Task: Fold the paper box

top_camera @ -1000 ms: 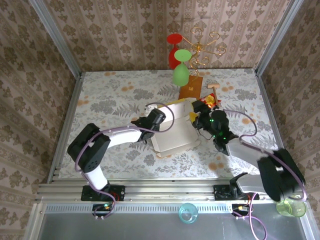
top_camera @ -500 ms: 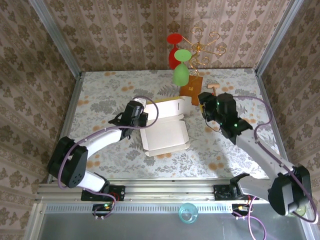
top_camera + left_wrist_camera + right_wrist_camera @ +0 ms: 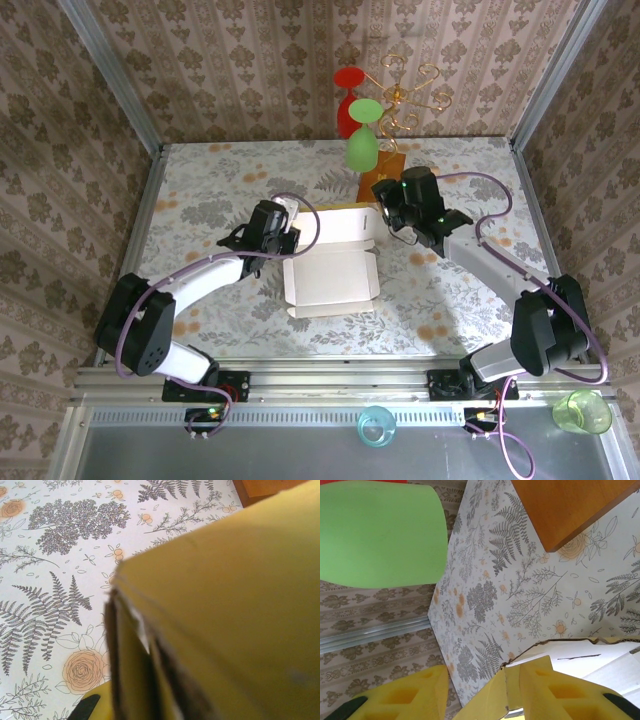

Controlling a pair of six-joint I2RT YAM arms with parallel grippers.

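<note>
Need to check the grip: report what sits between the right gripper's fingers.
In the right wrist view, the paper box's yellow flap edge stands between the fingers, nearer one of them.

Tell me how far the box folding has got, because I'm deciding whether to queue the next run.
Done: the paper box is still spread open, near panel flat, its flaps splayed out. In hand: the left fingers are shut on its yellow rear-left edge; the right fingers straddle a rear-right flap, not yet clamped. Left: the back panel stands upright with the top open, so closing remains.
</note>
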